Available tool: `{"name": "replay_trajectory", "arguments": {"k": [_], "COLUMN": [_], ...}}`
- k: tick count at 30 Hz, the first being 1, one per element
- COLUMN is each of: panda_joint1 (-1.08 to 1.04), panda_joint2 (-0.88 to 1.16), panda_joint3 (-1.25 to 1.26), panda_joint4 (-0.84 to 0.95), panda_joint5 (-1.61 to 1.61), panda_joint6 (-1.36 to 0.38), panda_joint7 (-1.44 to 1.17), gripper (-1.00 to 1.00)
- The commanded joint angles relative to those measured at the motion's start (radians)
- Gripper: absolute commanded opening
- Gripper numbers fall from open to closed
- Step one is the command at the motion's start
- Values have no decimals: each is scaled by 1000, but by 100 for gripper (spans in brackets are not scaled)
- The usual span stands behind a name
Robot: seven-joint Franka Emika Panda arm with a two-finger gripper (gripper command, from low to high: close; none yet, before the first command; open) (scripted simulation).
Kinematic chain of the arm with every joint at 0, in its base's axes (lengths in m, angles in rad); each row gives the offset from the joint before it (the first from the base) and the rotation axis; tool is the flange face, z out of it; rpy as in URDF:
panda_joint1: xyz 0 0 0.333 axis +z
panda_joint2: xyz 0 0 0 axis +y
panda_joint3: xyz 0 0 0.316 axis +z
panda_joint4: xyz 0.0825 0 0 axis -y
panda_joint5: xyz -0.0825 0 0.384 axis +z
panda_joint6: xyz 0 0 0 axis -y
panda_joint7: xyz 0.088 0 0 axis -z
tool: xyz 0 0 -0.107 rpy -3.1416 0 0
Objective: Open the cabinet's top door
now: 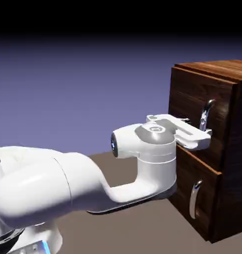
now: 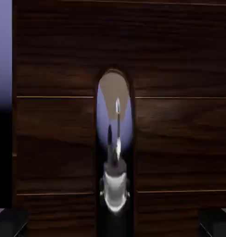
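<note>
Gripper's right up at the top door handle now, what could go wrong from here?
1. The open gripper sits near the middle of the top door's handle; closing there may slip off the curved bar.
2. The lower door's handle looks alike; any drop risks grabbing it.

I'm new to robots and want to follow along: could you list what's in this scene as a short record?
cabinet: dark wood grain, two stacked doors
top door: looks shut
top handle: silver, curved, vertical
lower door handle: silver, untouched
gripper: level, at the top handle's middle
fingers: open, either side of the handle; contact unclear
</note>
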Motion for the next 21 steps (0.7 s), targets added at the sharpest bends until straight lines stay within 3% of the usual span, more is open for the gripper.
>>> {"name": "replay_trajectory", "arguments": {"k": [1, 14, 21], "panda_joint1": [0, -414, -576], "panda_joint2": [0, 170, 353], "panda_joint3": [0, 311, 481], "panda_joint4": [0, -399, -392], "panda_joint5": [0, 106, 30], "panda_joint6": [0, -376, -326], "panda_joint7": [0, 253, 550], "gripper": [-100, -100, -100]}}
